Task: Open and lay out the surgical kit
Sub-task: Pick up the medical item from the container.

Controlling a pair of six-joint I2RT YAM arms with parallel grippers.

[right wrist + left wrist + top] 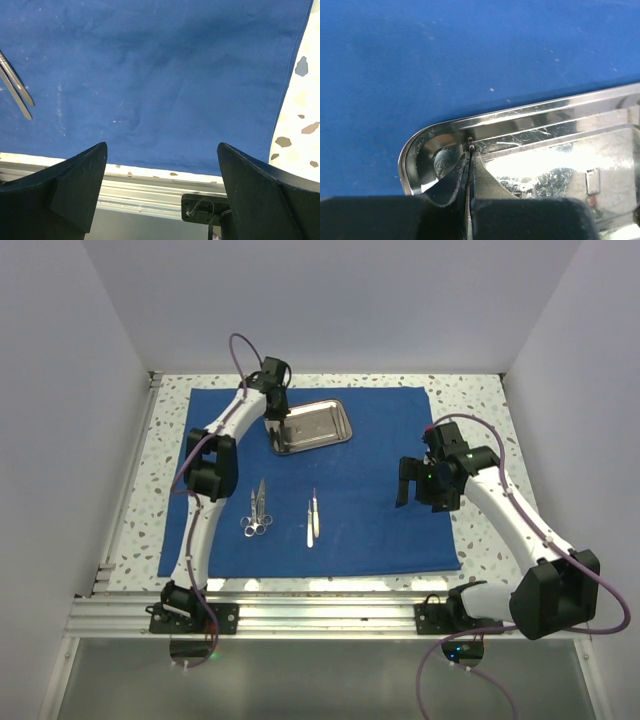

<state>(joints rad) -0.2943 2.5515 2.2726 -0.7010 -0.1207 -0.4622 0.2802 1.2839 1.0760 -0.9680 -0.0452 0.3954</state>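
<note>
Left gripper (470,156), by wrist view alone, shut at corner of tray (545,142)

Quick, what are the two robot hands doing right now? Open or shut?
Left tool: closed at the steel tray's corner; whether it pinches anything cannot be told.
Right tool: open, holding nothing, over the blue cloth.
</note>
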